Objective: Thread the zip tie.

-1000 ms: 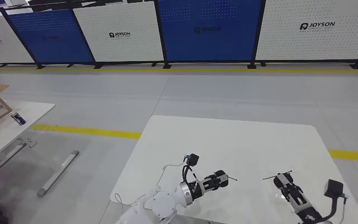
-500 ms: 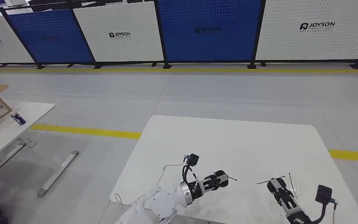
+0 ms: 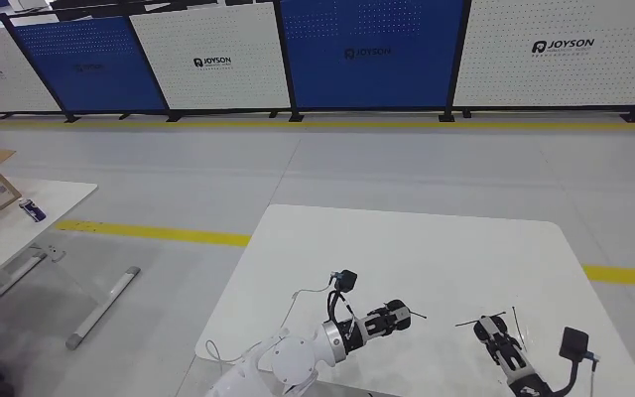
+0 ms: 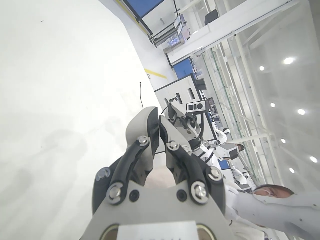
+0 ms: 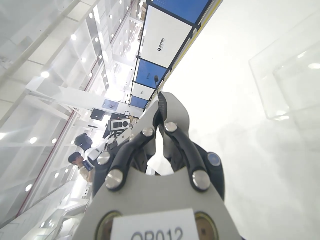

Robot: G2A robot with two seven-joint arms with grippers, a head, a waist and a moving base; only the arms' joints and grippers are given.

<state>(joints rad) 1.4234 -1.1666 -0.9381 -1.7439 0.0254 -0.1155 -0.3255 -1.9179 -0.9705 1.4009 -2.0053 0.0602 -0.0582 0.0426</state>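
Sliding down and leftward in the top view, the right claw (image 3: 484, 326) sits lower in the frame than a second ago and has held there for the last half second. The zip tie (image 3: 478, 320) it carries travels with it and now lies crosswise over its tips, in the lower right of the frame. The left claw (image 3: 397, 318), at lower centre, edges slightly rightward in the same span, so the gap between the two narrows, though they remain apart. I judge this to be lining-up: nothing is threaded yet, and the ends must meet before one can enter the other.

The right claw is clamped together on the zip tie, and in its wrist view the tie's head pokes beyond the pads. The left claw is pressed together on a thin black strip (image 4: 141, 96), which juts past its tips over the white surface (image 3: 417, 248). Both arms enter from the bottom of the frame and lie low over the surface's near edge. The left one aims right and the right one aims up-left, so they roughly face each other.
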